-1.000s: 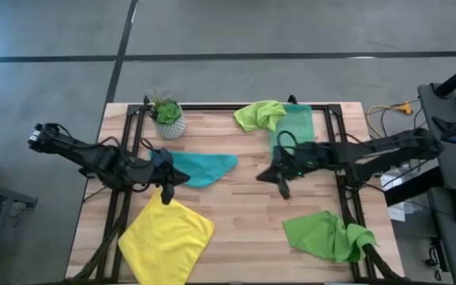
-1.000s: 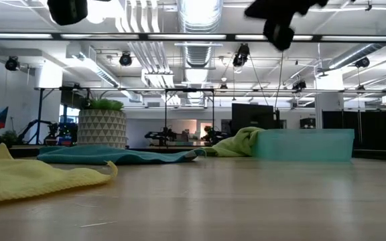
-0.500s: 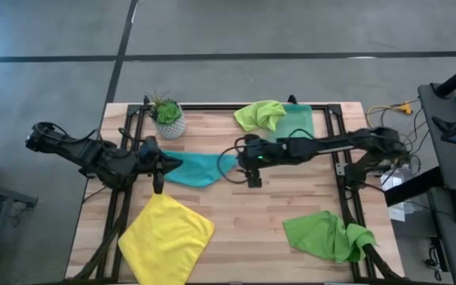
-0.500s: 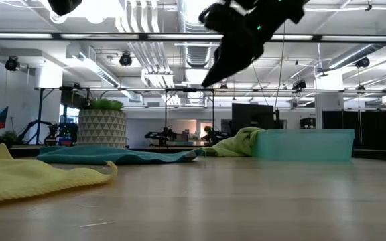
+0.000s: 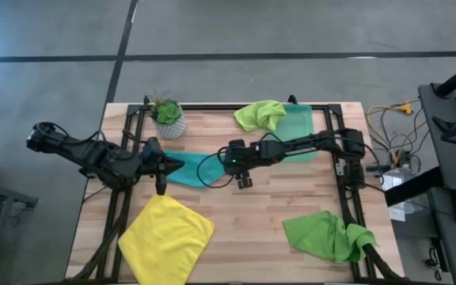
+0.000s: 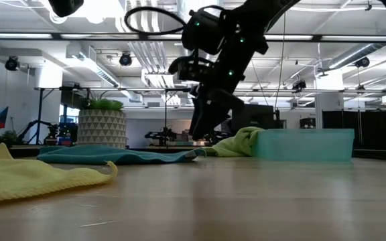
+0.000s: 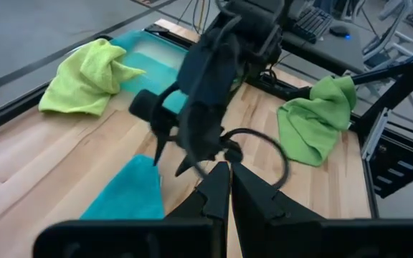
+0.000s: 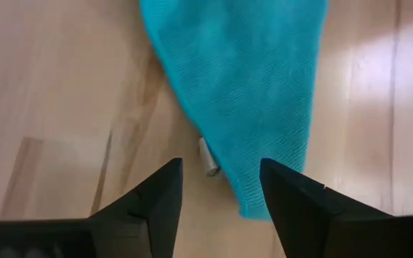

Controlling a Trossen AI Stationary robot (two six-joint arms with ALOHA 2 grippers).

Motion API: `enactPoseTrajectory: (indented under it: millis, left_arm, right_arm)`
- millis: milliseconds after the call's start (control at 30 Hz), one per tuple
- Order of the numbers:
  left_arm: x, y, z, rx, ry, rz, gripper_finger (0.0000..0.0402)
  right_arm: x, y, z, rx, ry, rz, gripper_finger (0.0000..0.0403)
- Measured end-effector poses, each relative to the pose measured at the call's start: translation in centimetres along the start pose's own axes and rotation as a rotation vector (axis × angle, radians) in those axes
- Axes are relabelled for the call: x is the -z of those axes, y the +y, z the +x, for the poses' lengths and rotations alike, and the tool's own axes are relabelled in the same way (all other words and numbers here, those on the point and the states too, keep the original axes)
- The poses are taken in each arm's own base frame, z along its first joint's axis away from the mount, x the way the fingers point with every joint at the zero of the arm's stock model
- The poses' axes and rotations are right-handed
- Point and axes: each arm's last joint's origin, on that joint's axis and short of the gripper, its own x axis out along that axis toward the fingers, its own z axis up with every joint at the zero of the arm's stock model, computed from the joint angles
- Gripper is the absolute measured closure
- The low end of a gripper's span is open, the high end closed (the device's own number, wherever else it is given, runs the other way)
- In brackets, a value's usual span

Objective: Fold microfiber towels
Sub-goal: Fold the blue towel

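Observation:
The teal towel [image 5: 192, 168] lies flat on the table's middle left, its pointed right corner [image 8: 253, 204] toward my right gripper. My right gripper [image 8: 221, 179] is open and slants down just above that corner without touching it, as the low view also shows of the right gripper [image 6: 200, 130]. My left gripper [image 5: 161, 184] is shut on nothing and hangs above the table between the teal towel and the yellow towel [image 5: 167, 236], which lies spread at the near left. One lime green towel [image 5: 260, 115] hangs over the bin's far left corner. Another [image 5: 327, 235] lies crumpled at the near right.
A translucent green bin [image 5: 298, 127] stands at the far middle and a potted plant [image 5: 167, 117] at the far left. A small white tag [image 8: 206, 158] sticks out beside the teal towel's edge. Bare wood [image 5: 252, 222] lies between the yellow and the near lime towel.
My right gripper has swung from the table's middle toward its left edge and come down, rolling and tipping its fingers downward over the teal towel's right corner. My left gripper has drawn slightly back and up from the yellow towel's far corner. No towel has moved.

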Motion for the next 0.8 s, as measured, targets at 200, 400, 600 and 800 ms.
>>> enactPoseTrajectory:
  millis: [200,400,600,800]
  left_arm:
    - [-0.1,0.1,-0.3,0.017,-0.003,-0.006,0.0402]
    - [-0.2,0.3,-0.6,0.023,-0.010,-0.011,0.0402]
    - [-0.2,0.3,-0.7,0.024,-0.012,-0.014,0.0402]
    - [-0.2,0.2,-0.5,0.023,-0.009,-0.013,0.0402]
  right_arm:
    - [-0.4,-0.1,0.1,0.005,-0.012,0.016,0.0223]
    - [-0.5,-0.3,-0.3,0.012,-0.029,0.026,0.0223]
    - [-0.5,-0.4,-0.3,0.013,-0.027,0.020,0.0223]
    - [0.2,-0.7,1.2,0.010,0.005,0.016,0.0223]
